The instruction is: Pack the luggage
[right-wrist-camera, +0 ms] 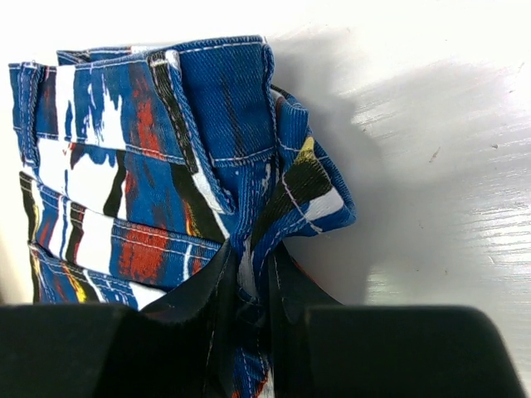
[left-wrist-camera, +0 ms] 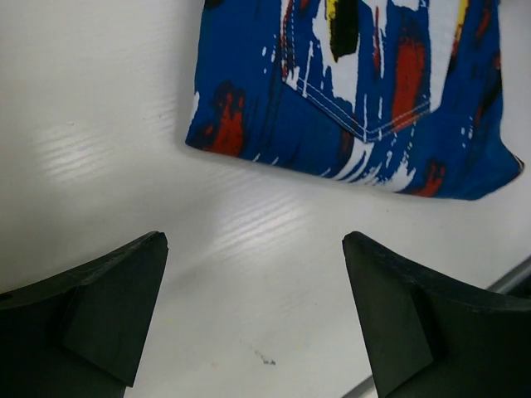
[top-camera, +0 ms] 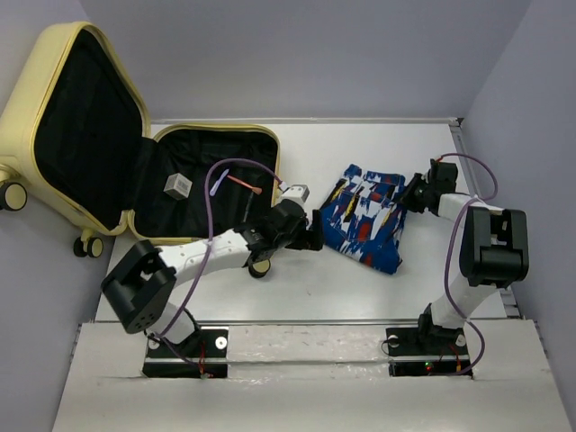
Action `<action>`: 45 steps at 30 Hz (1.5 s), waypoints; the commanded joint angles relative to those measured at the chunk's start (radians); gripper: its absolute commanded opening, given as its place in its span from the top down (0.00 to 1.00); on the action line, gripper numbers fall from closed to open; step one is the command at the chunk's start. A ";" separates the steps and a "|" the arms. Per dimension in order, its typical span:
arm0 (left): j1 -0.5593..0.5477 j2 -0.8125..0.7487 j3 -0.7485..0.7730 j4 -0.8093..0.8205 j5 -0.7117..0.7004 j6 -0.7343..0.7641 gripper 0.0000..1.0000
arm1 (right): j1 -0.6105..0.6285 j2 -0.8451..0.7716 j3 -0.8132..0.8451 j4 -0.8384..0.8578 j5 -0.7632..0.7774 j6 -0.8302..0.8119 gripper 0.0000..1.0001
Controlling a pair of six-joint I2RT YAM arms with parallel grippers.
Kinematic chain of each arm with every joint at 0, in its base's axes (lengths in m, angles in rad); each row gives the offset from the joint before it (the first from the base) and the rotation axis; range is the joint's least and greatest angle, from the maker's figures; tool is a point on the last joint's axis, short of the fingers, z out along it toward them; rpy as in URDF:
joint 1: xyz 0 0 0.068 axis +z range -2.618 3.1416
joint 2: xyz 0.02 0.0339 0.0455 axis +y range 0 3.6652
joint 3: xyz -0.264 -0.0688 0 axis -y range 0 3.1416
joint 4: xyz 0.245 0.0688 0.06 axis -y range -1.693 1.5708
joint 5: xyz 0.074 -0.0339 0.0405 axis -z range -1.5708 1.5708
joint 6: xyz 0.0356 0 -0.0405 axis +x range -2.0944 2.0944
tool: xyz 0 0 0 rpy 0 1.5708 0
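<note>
- The step in hand, as I judge it, is picking up the folded garment (right-wrist-camera: 166, 166). My right jaws are clamped on a bunched fold at its edge.
- My left jaws stand wide apart over bare worktop (left-wrist-camera: 249, 274), just short of the garment's opposite edge and holding nothing.
- The suitcase (top-camera: 20, 121) lies open at the far left of the worktop. Its lid is propped up and its black-lined base faces upward, well apart from the garment.
- Next I should lift and carry the garment leftward into the base. My left arm (top-camera: 225, 247) lies across that path, so it must either take the other edge or move aside.
- I cannot tell how many layers my right jaws hold.
- Neither wrist view shows the suitcase, and its lid is cut off at the frame edge.
- A small grey object (top-camera: 177, 186) in the base is too small to name.
</note>
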 commanded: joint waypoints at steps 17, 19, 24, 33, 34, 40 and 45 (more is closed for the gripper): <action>0.006 0.488 0.289 0.116 -0.144 0.004 0.09 | -0.004 -0.042 -0.009 -0.011 0.102 -0.009 0.77; 0.006 0.488 0.279 0.127 -0.143 0.007 0.20 | -0.004 -0.055 -0.008 -0.034 0.136 -0.011 0.33; 0.007 0.482 0.262 0.142 -0.139 0.010 0.31 | -0.024 -0.062 -0.002 -0.068 0.205 0.000 0.03; 0.006 0.488 0.255 0.175 -0.100 0.012 0.46 | 0.012 0.076 0.044 -0.073 -0.040 -0.029 0.15; 0.006 0.490 0.254 0.176 -0.100 0.012 0.48 | 0.025 0.090 0.047 -0.067 -0.065 -0.026 0.16; 0.007 0.488 0.249 0.190 -0.092 0.016 0.57 | 0.057 0.135 0.018 0.050 -0.168 0.055 0.44; 0.007 0.482 0.254 0.210 -0.066 0.022 0.84 | 0.057 0.122 -0.015 0.160 -0.298 0.107 0.92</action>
